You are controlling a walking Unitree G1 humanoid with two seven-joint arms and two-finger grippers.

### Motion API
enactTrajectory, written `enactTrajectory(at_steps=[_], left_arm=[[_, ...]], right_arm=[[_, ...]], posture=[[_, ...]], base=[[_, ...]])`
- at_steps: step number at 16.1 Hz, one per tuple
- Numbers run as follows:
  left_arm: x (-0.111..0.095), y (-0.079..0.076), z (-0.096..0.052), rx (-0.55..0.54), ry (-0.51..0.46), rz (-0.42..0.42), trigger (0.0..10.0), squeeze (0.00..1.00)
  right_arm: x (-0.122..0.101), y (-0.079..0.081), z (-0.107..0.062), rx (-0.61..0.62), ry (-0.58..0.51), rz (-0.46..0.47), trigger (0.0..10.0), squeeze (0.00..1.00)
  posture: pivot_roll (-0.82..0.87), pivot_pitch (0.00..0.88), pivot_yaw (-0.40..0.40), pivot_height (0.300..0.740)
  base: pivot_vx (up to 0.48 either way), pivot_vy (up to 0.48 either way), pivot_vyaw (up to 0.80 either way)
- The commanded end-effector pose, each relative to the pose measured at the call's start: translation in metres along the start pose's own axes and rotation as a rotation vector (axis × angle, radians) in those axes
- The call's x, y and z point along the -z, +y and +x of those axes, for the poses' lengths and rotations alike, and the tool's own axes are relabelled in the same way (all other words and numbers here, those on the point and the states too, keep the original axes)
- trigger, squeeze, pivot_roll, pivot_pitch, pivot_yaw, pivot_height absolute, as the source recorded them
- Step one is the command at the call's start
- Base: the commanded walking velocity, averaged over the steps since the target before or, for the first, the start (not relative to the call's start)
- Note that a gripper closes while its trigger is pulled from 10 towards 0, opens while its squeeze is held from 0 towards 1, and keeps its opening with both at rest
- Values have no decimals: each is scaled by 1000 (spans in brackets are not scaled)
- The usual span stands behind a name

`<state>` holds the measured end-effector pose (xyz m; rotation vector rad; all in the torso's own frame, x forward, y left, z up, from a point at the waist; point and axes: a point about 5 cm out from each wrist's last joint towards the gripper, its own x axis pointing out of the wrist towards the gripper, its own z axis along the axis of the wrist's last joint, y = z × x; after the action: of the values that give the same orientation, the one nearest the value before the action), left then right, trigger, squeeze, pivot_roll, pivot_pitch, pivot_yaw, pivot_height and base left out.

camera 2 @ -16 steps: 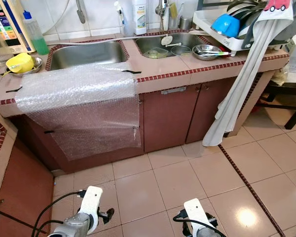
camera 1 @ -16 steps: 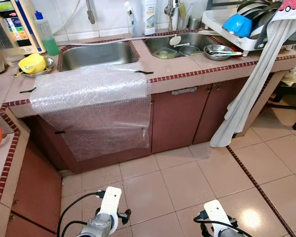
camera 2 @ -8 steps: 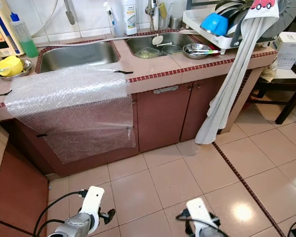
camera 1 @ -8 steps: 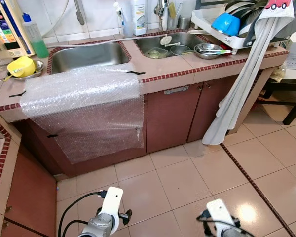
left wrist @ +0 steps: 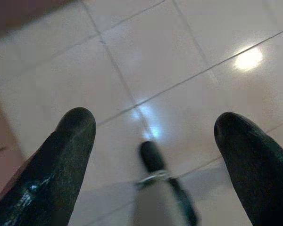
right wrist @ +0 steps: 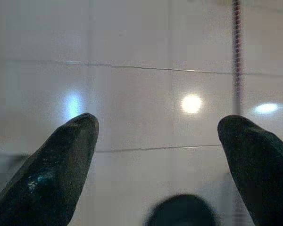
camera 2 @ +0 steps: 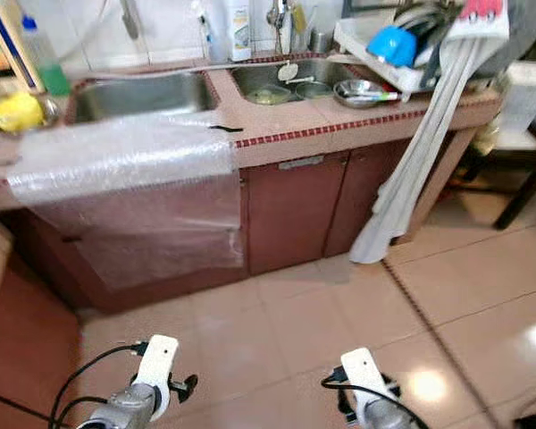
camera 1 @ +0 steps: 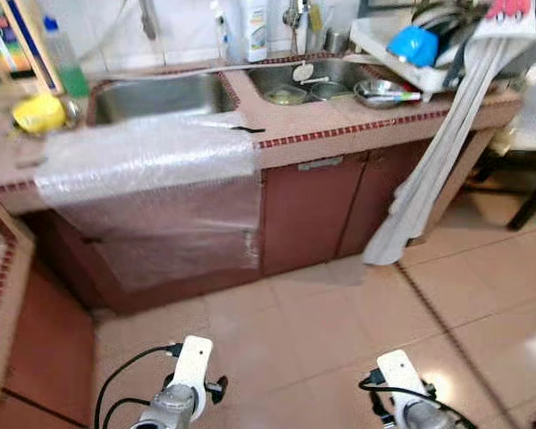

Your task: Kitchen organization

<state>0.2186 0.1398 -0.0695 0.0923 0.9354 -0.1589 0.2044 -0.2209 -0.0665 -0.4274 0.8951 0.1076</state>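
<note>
Both claws, left gripper (left wrist: 153, 136) and right gripper (right wrist: 158, 134), hung wide open over floor tiles, with the counter (camera 1: 339, 125) well ahead, dishes nearer the right arm.

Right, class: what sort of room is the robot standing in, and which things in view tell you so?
Most likely a home kitchen. A tiled counter holds a double steel sink, a dish rack with a blue bowl stands beside it, and brown cabinet doors sit below.
</note>
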Motion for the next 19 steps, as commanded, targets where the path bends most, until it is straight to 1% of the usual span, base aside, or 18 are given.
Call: enactTrajectory(at_steps=[1, 3, 5, 7, 8, 9, 11, 12, 13, 14, 15, 16, 17, 18, 19], left_arm=[[6, -4, 0, -12, 14, -32, 10000, 0], [14, -11, -1, -15, 29, -70, 10000, 0], [20, -16, -2, -16, 39, -86, 10000, 0], [23, -15, -2, -19, 43, -87, 10000, 0], [24, -14, -2, -19, 42, -70, 10000, 0], [24, -10, -3, -20, 39, -31, 10000, 0], [23, -6, -3, -21, 32, 12, 10000, 0], [19, -2, -3, -17, 20, 35, 10000, 0], [12, 1, -2, -6, -7, 39, 10000, 0], [11, 1, -2, 1, -13, 40, 10000, 0], [11, 4, -2, -2, -13, 52, 10000, 0], [13, 8, -3, -17, -5, 52, 10000, 0], [16, 13, -4, -36, 1, 42, 10000, 0], [16, 20, -5, -71, -17, 23, 10000, 0], [13, 23, -5, -70, -48, 11, 10000, 0]], right_arm=[[-7, -9, 1, -2, -16, -55, 10000, 0], [-11, -18, 1, -3, -23, -83, 10000, 0], [-14, -19, 1, -22, -31, -117, 10000, 0], [-18, -14, 2, -37, -37, -123, 10000, 0], [-19, -11, 3, -41, -41, -121, 10000, 0], [-19, -4, 3, -49, -45, -100, 10000, 0], [-17, 4, 3, -51, -47, -62, 10000, 0], [-16, 7, 3, -43, -51, 9, 10000, 0], [-17, 11, 2, -47, -72, 78, 10000, 0], [-17, 13, 2, -50, -79, 90, 10000, 0], [-12, 19, 1, -68, -68, 96, 10000, 0], [-7, 22, 0, -79, -51, 76, 10000, 0], [-4, 23, 0, -85, -42, 67, 10000, 0], [-2, 21, -1, -86, -55, 102, 10000, 0], [-6, 18, -1, -79, -77, 138, 10000, 0]], posture=[[-106, 0, -75, 740], [-93, 0, -132, 740], [-83, 0, -150, 740], [-77, 0, -140, 740], [-76, 0, -117, 740], [-77, 0, -87, 740], [-80, 0, -41, 740], [-83, 0, -20, 740], [-83, 0, -1, 740], [-81, 0, 2, 740], [-70, 0, 7, 740], [-64, 0, 10, 740], [-61, 0, 12, 740], [-59, 0, 17, 740], [-58, 0, 25, 740]], base=[[0, 0, 0], [0, 0, 0], [0, 0, 0], [0, 0, 0], [0, 0, 0], [0, 0, 0], [0, 0, 0], [0, 0, 0], [0, 0, 0], [0, 0, 0], [0, 0, 0], [0, 0, 0], [0, 0, 0], [0, 0, 0], [0, 0, 0]])
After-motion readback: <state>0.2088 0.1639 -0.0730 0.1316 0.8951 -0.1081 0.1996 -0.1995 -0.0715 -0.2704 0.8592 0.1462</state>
